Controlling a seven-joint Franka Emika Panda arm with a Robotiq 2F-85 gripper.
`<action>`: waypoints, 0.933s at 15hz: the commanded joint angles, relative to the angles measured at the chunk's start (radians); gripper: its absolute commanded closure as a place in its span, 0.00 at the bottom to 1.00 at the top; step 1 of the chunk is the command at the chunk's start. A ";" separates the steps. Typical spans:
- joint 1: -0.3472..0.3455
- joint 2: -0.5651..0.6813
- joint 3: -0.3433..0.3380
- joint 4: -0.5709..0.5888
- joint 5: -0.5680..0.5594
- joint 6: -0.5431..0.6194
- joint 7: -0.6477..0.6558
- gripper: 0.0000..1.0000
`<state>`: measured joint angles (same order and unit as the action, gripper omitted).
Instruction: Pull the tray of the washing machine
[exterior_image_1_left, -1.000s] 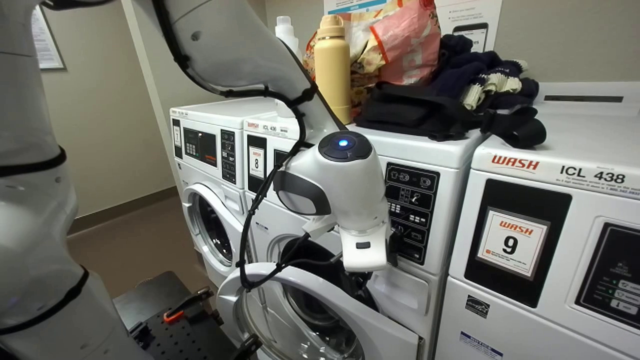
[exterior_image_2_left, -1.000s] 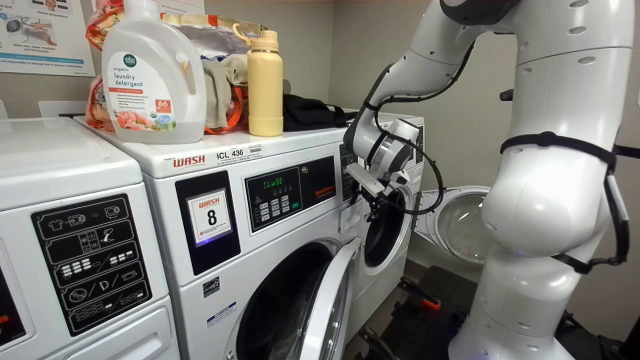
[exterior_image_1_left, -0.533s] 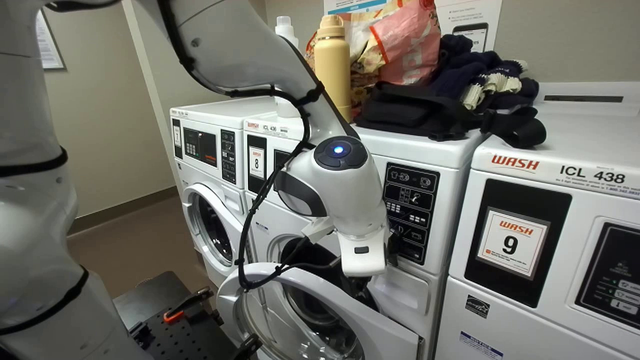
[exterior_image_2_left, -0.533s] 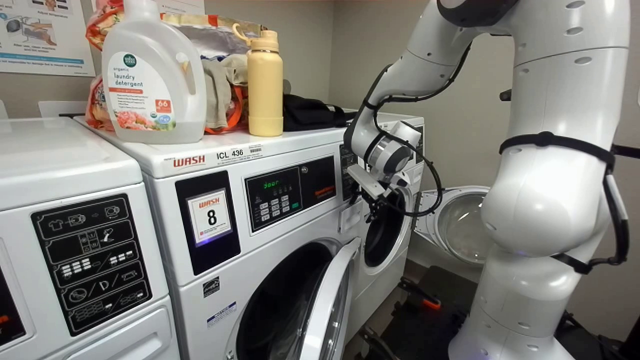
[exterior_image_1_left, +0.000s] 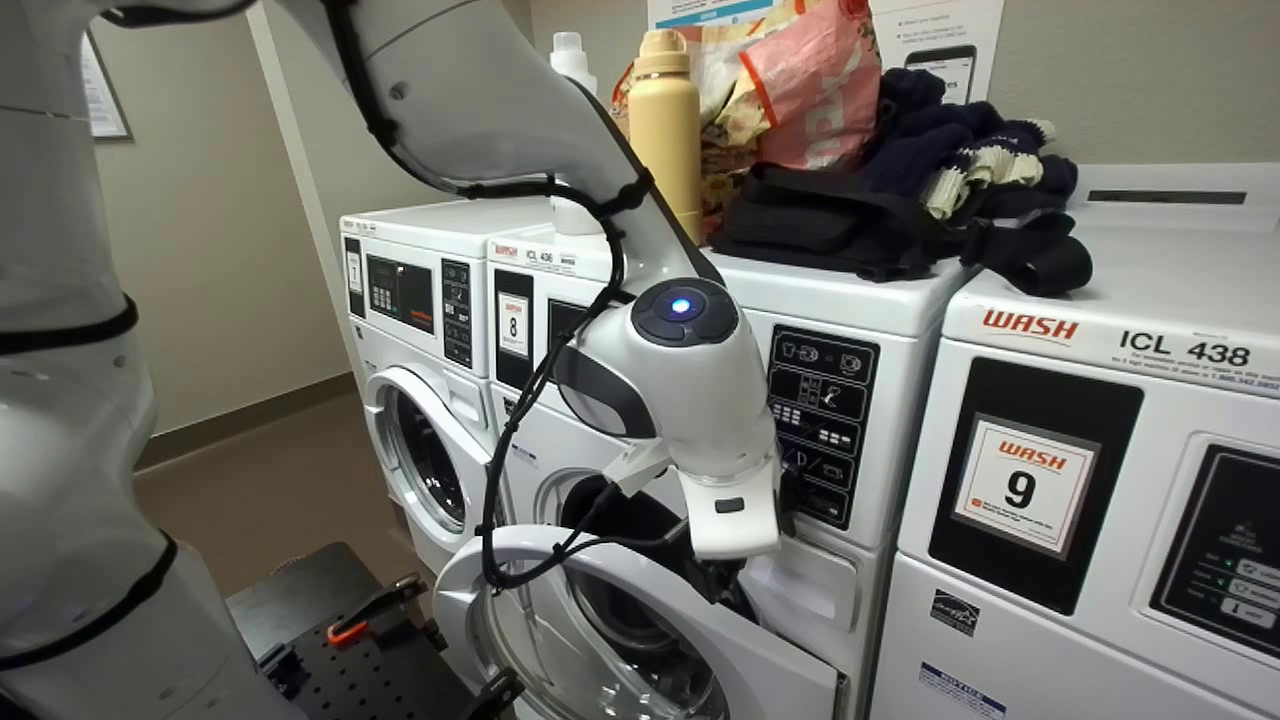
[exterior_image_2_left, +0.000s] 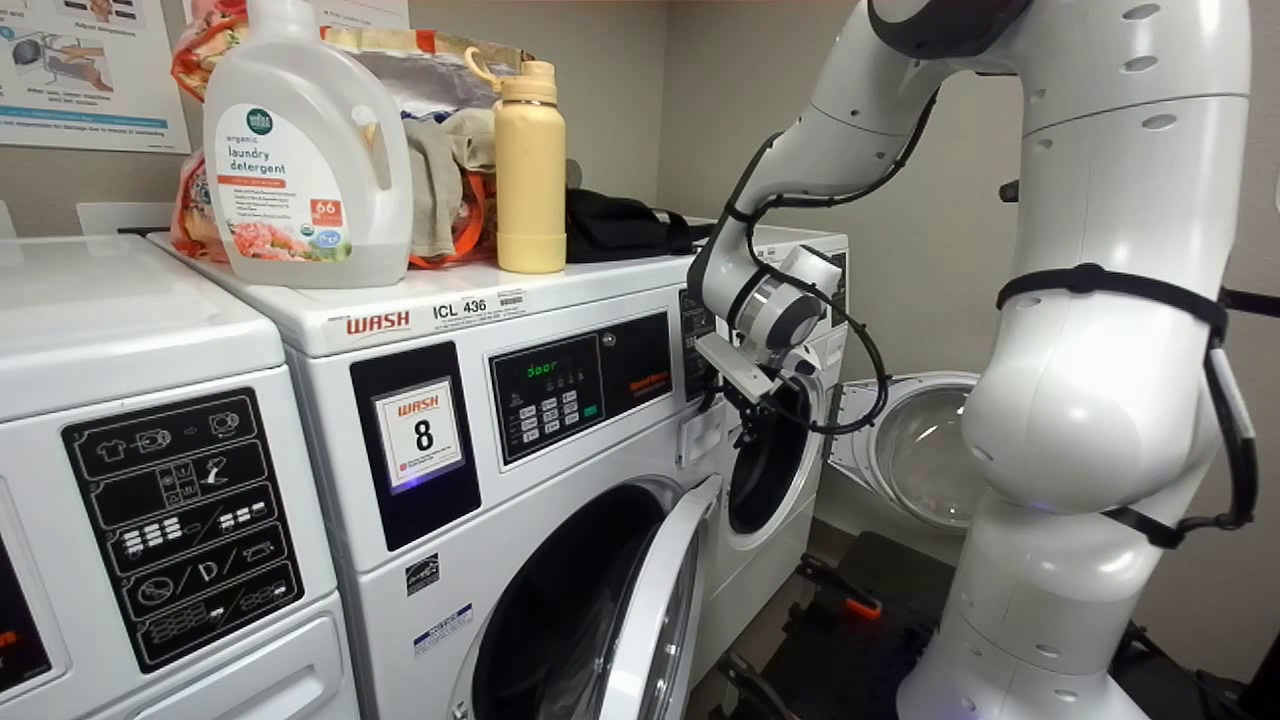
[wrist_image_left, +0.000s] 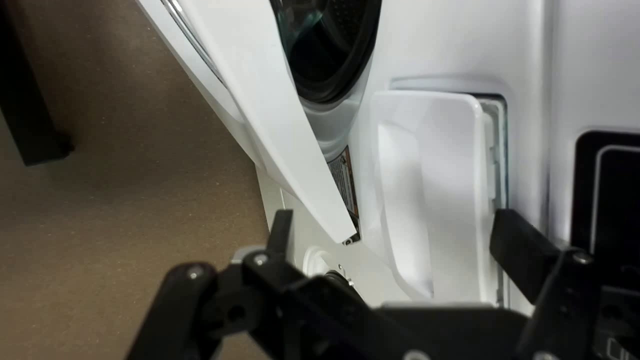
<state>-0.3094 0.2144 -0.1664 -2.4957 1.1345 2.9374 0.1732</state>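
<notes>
Washing machine (exterior_image_2_left: 530, 500), 1: white front-loader numbered 8, set between machine 7 (exterior_image_1_left: 418, 352) on the left and machine 9 (exterior_image_1_left: 1080, 650) on the right. Its display (exterior_image_2_left: 545, 385) reads "door" in green; its round glass door (exterior_image_2_left: 652, 595) stands open.

Tray (wrist_image_left: 450, 190), 1: white, at the right of machine 8's front, below the black button panel (exterior_image_1_left: 825, 425). In my wrist view its front sits slightly proud of the slot, the inner wall showing along the right edge.

Gripper (wrist_image_left: 395, 216), 1: black. I hold it at the tray, fingers (wrist_image_left: 522, 250) apart, the tray front between them in the wrist view. The right finger is just beside the front's edge; whether it touches I cannot tell.

Top of machine 8 (exterior_image_2_left: 452, 283), white, bearing: 1 detergent bottle (exterior_image_2_left: 308, 160), upright, left; 1 yellow bottle (exterior_image_2_left: 531, 180), upright, to its right; 1 patterned bag (exterior_image_1_left: 810, 100), behind; 1 black fabric bundle (exterior_image_1_left: 820, 225), right, a loose end over machine 9; dark knitwear (exterior_image_1_left: 950, 150) with cream edges, far right.

Room: beige walls (exterior_image_1_left: 240, 170); poster (exterior_image_2_left: 95, 90) behind the machines; framed notice (exterior_image_1_left: 100, 85), far left in an exterior view; brown floor (exterior_image_1_left: 300, 490); dark perforated platform (exterior_image_1_left: 390, 665), near left, with an orange-and-black clamp (exterior_image_1_left: 349, 633).
</notes>
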 joint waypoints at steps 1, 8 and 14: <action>0.018 0.058 0.019 0.081 -0.019 -0.003 0.006 0.00; 0.019 0.056 0.002 0.063 -0.106 -0.025 0.025 0.00; 0.017 0.056 0.005 0.060 -0.143 -0.063 0.017 0.00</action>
<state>-0.3110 0.2165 -0.1812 -2.4956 1.0176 2.9310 0.1723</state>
